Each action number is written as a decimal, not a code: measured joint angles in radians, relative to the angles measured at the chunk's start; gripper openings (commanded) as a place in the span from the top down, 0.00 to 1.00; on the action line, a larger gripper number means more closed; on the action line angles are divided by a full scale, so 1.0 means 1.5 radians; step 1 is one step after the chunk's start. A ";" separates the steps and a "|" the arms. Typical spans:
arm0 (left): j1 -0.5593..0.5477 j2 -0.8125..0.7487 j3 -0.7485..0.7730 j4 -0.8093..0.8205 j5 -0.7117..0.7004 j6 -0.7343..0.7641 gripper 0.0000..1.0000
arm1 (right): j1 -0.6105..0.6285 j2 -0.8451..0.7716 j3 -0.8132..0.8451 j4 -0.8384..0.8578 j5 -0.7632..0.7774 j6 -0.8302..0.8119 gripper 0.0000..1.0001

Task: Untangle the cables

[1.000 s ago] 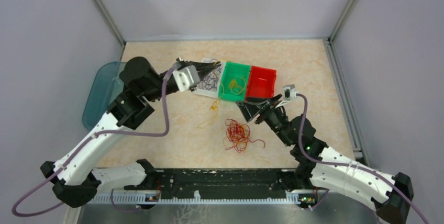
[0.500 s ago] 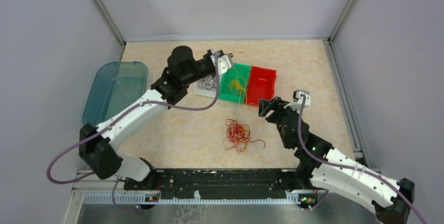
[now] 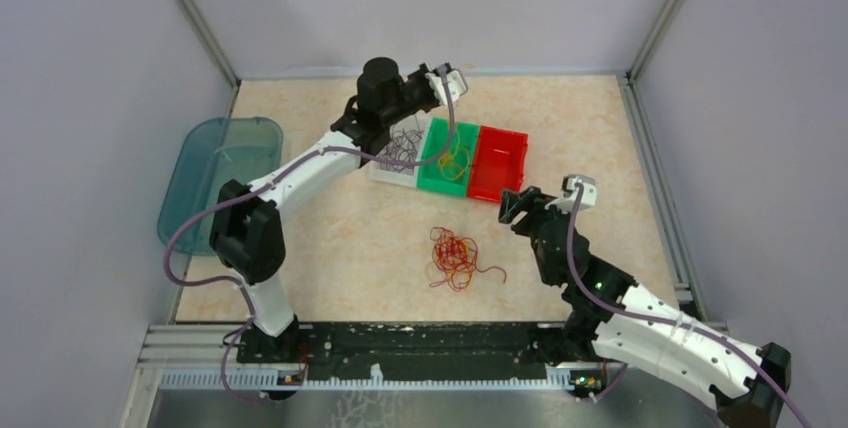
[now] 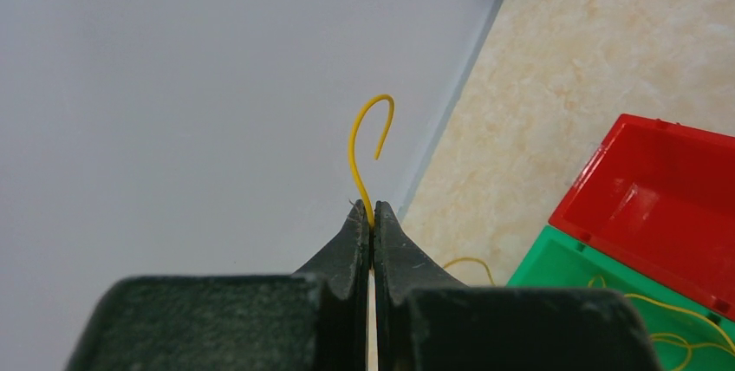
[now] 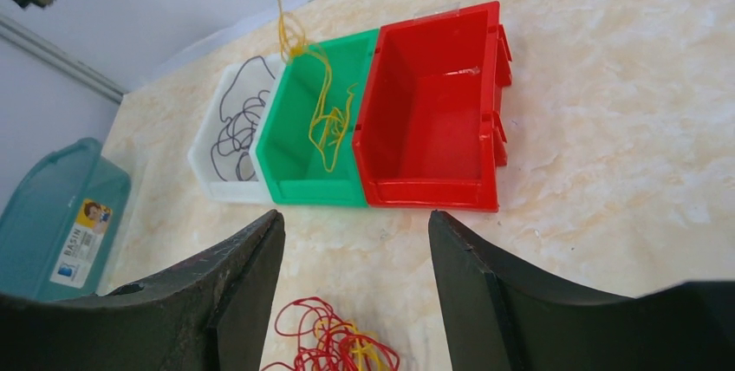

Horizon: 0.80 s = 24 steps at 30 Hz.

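Left end effector (image 4: 373,218): clamped on yellow cable (image 4: 355,150) — above green bin (image 5: 305,191)
Right end effector (image 5: 355,228): jaws apart, empty
Cable tangle (image 3: 455,256): on bench (image 3: 350,238) — nearer the arms than green bin

The left gripper (image 4: 373,215) has its jaws pressed together on a yellow cable (image 4: 354,150), whose free end hooks upward against the grey wall (image 4: 173,85). To the right, on the beige table (image 4: 563,68), a red bin (image 4: 667,206) touches a green bin (image 4: 563,276) holding more yellow strands (image 4: 685,323).
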 measured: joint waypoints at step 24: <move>-0.027 0.105 0.026 -0.312 0.000 0.016 0.50 | -0.024 0.016 0.003 -0.031 -0.017 0.000 0.38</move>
